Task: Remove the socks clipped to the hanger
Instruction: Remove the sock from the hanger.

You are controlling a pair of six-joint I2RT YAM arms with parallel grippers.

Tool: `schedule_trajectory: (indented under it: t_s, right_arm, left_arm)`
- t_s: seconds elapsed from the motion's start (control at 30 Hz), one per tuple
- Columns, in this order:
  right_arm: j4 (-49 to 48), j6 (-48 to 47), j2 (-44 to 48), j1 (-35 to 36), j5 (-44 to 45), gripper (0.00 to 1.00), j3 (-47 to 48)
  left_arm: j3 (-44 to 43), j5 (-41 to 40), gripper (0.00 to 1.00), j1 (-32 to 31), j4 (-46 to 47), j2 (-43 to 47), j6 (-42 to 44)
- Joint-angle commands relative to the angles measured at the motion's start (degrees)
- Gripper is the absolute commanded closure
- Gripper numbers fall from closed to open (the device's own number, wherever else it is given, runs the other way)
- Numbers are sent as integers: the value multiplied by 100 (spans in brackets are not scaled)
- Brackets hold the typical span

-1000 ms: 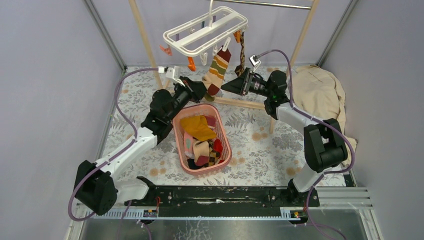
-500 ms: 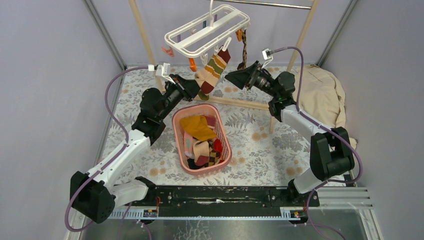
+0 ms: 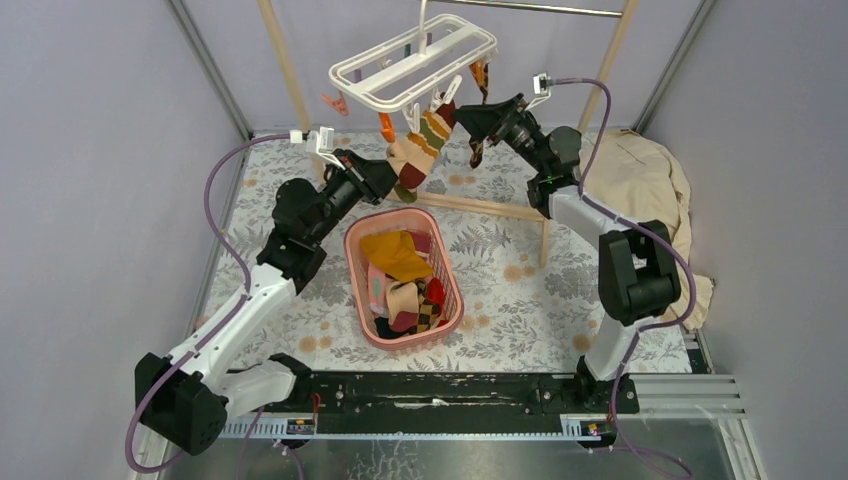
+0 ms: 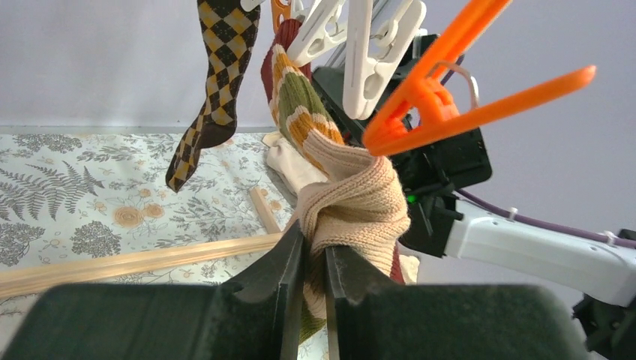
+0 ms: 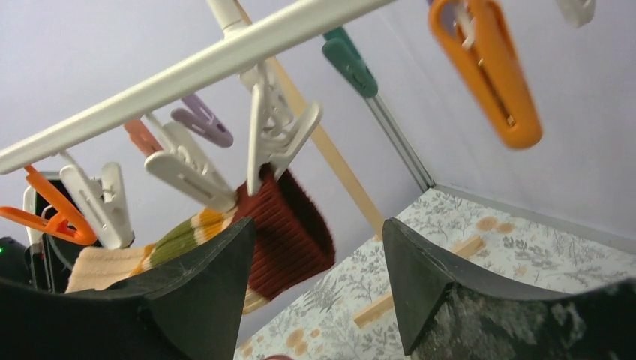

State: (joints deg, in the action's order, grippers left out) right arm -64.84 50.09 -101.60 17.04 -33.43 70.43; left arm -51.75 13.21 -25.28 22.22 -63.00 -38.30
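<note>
The striped sock (image 4: 352, 195) hangs from the white hanger (image 3: 400, 85), up above the far edge of the table (image 3: 520, 290). A white clip (image 5: 274, 142) bites its dark red top. The left gripper (image 4: 313, 251) has its fingers pinched tight on the sock's tan toe end. The right gripper (image 5: 319, 225) has its fingers wide apart and holds nothing. It sits just under that white clip. I think the job now is to get this one sock free. To do it well, the right fingers should go up around the clip's two handles and squeeze, so the clip lets go. The left gripper should pull down softly, not hard, or the whole hanger may swing and tip. An orange clip (image 4: 450, 97) dangles close by and could get bumped. A brown diamond sock (image 4: 217, 82) is clipped up beside the striped one, so there is more to do after this. A pink basket (image 3: 455, 290) sits in the middle of the table with many socks already in it. The table has a cloth with leaves and flowers on it. A big beige cloth (image 3: 640, 180) lies at the right edge. A wooden rack (image 3: 285, 60) with a metal rod (image 3: 540, 8) stands along the far edge, and grey walls go all around.
</note>
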Motion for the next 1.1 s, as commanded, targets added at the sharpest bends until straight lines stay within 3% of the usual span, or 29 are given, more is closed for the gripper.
schedule_trajectory:
  t_s: [0.0, 0.27, 0.77, 1.07]
  right_arm:
    - [-868, 504, -320, -127, 134, 30, 732]
    - [-1194, 950, -790, -144, 65, 30, 1374]
    - [-1126, 942, -1022, -140, 376, 31, 1640]
    - [-1050, 1047, -1183, -97, 381, 37, 1931]
  left_arm:
    - [31, 179, 81, 58, -6, 63, -63]
    - [77, 216, 81, 57, 4, -27, -72]
    - [94, 305, 81, 49, 26, -97, -107]
    - [130, 319, 81, 49, 36, -141, -122]
